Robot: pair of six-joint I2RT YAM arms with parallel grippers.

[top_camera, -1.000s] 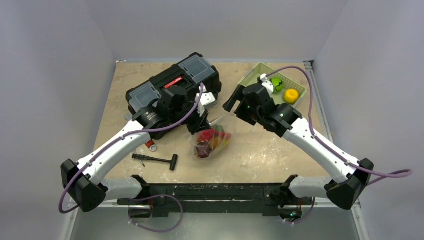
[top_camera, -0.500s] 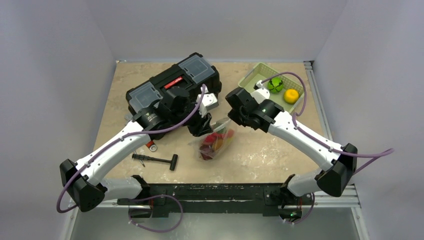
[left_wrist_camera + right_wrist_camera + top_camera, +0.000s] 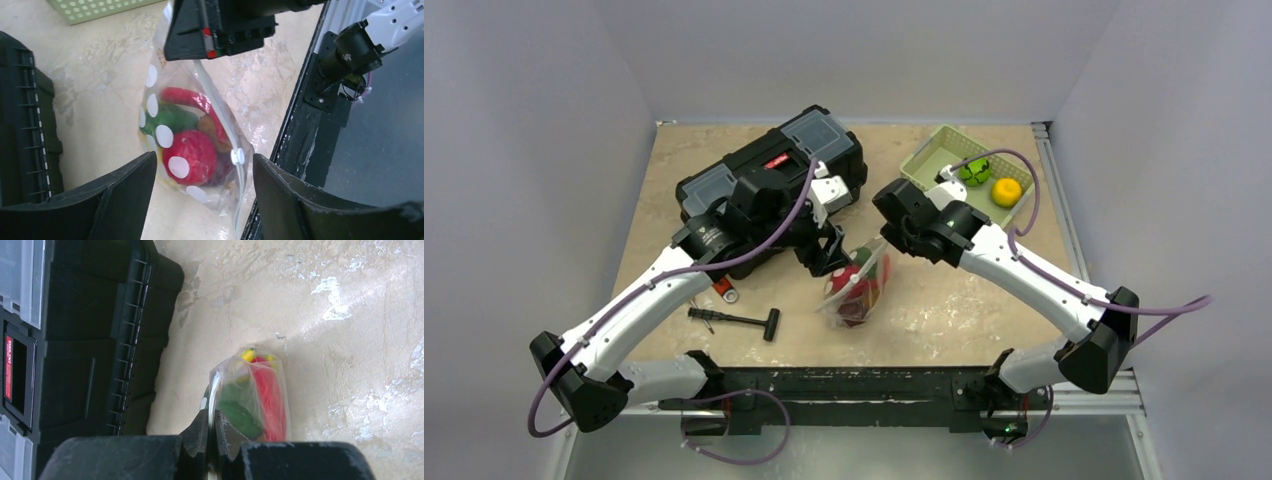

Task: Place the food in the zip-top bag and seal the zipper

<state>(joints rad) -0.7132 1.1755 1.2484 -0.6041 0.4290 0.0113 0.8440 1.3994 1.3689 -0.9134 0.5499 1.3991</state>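
The zip-top bag (image 3: 856, 292), clear with white dots, hangs over the table from my right gripper (image 3: 886, 243), which is shut on the bag's top edge. In the right wrist view the right gripper (image 3: 214, 436) pinches the whitish zipper (image 3: 213, 390). Red, green and yellow food (image 3: 189, 156) fills the bag (image 3: 165, 135). A small white slider (image 3: 237, 156) sits on the zipper low down. My left gripper (image 3: 205, 200) stands open above the bag, its fingers (image 3: 125, 195) apart from the plastic. A green toy (image 3: 974, 170) and an orange one (image 3: 1006, 190) lie in the basket.
A black toolbox (image 3: 769, 178) stands at the back left, close behind my left wrist. The pale green slotted basket (image 3: 929, 160) sits at the back right. A black-handled tool (image 3: 739, 320) lies on the table at the front left.
My right gripper came in and shut on the bag's mouth edge. My left gripper opened and let go, drawing back slightly. The bag went from hanging from my left gripper to hanging from my right.
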